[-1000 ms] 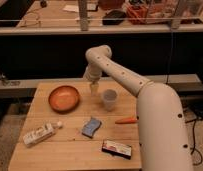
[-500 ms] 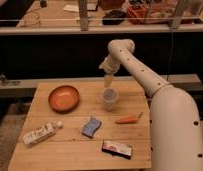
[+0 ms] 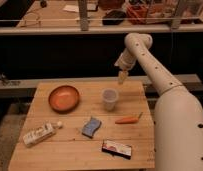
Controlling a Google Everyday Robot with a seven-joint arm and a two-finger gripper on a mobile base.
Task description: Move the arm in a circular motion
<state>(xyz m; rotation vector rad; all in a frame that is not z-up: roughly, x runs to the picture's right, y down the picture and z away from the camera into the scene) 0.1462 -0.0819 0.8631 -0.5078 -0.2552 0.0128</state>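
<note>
The arm (image 3: pixel 154 67) reaches from the right side over the back of the wooden table (image 3: pixel 70 150). Its gripper (image 3: pixel 122 77) hangs in the air just above and behind the clear cup (image 3: pixel 110 98) — touching nothing. If it is apart or together, I cannot tell. A circle leaves no mark, so how much is done I cannot judge — perhaps the sweep toward the orange bowl (image 3: pixel 64 97) is left.

Your arm (image 3: pixel 162 80): thick white segments rise from the lower right, bend at the top and turn down-left.
Your gripper (image 3: pixel 122 77): beige tip at the arm's end, pointing down, in mid-air.
</note>
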